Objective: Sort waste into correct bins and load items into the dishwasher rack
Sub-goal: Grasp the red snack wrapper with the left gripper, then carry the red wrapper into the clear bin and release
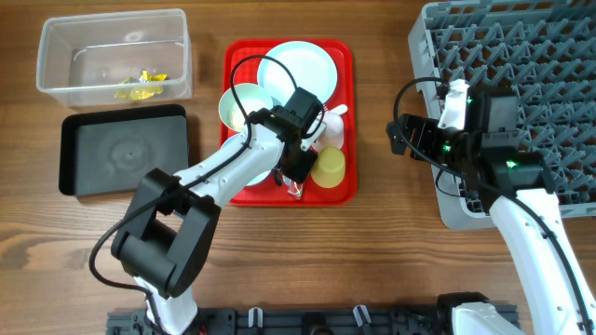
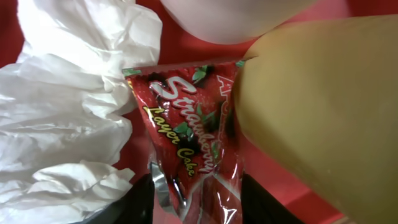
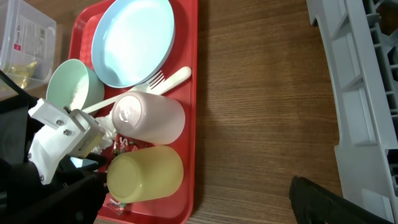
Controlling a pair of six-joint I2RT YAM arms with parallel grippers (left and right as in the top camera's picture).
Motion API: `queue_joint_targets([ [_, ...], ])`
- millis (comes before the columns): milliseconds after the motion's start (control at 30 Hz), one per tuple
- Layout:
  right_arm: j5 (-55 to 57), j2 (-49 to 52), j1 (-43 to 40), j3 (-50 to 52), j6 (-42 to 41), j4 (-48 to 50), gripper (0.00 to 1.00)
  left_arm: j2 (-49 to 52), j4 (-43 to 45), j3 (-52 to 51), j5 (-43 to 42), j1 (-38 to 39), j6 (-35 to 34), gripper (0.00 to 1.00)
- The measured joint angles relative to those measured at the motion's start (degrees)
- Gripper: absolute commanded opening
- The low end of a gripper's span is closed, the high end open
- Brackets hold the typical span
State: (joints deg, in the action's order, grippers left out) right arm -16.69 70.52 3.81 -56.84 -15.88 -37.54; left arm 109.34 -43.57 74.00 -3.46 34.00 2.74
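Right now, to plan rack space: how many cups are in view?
2. The white cup stands upside down on the red tray; the yellow cup stands beside it. The left arm covers part of the tray, so another could be hidden.

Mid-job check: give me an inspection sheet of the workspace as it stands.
Surface: wooden table, no spills seen.
Job's things: plate, bowl, white cup, yellow cup, tissue, strawberry wrapper on red tray; yellow wrappers in clear tub; black tray, rack hold nothing visible.
Clutter: nothing seen.
Grippers: left gripper fingers either side of wrapper, grip unclear; right gripper open near rack.
Cables: black loops along both arms.
Surroundings: nothing seen.
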Motion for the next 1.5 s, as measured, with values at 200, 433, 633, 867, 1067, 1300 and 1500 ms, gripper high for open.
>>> queue_joint_targets([
  [200,0.0,0.0,0.0,0.0,0.0,0.0,1.00,0.5,0.8,-0.3,-0.7,0.0,0.0,0.38],
  [433,0.0,0.0,0.0,0.0,0.0,0.0,1.00,4.0,0.8,-0.5,-0.9,0.0,0.5,0.04],
  [633,0.0,0.0,0.0,0.0,0.0,0.0,1.00,4.0,0.5,-0.5,-0.9,0.0,0.2,0.04],
  [867,0.0,0.0,0.0,0.0,0.0,0.1,1.00,3.4,-6.6,0.8,-0.9,0.0,0.2,0.04],
  [1067,0.0,0.0,0.0,0.0,0.0,0.1,1.00,-3.3,-9.6,5.4,-0.9,0.0,0.2,0.04],
  [1300,0.0,0.0,0.0,0.0,0.0,0.9,1.00,-15.3,-8.5,7.5,1.6,-2.6,0.2,0.04],
  [1500,0.0,0.0,0.0,0.0,-0.4,1.9,1.00,-17.4,0.8,7.6,6.1,-15.7,0.2,0.04],
])
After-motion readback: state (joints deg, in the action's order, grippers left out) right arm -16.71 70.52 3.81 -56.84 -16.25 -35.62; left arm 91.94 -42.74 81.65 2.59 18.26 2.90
